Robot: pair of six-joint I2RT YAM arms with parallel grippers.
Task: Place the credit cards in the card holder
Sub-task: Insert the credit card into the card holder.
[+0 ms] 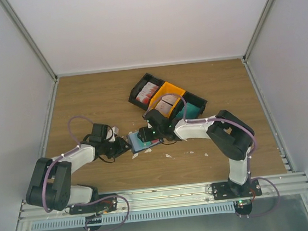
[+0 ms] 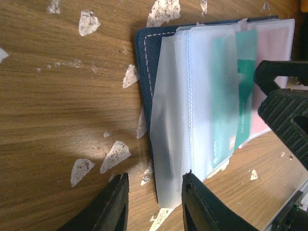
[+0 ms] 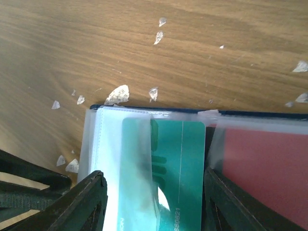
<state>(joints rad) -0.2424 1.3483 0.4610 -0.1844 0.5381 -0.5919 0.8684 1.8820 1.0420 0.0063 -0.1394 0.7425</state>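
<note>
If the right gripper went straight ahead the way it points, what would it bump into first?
Probably the teal card, tucked in the card holder's clear sleeves, lying between the right gripper's open fingers; depth is hard to judge.

We saw a brown wood-grain table (image 1: 86, 95). The card holder (image 2: 144, 62) lay open on it near the middle, navy cover down against the wood. Torn white scraps (image 2: 115, 155) were scattered around it, some just beside its edge. Farther back, a black tray (image 1: 138, 85), an orange tray (image 1: 169, 88) and a second black tray (image 1: 198, 100) stood side by side in a slanted row.
</note>
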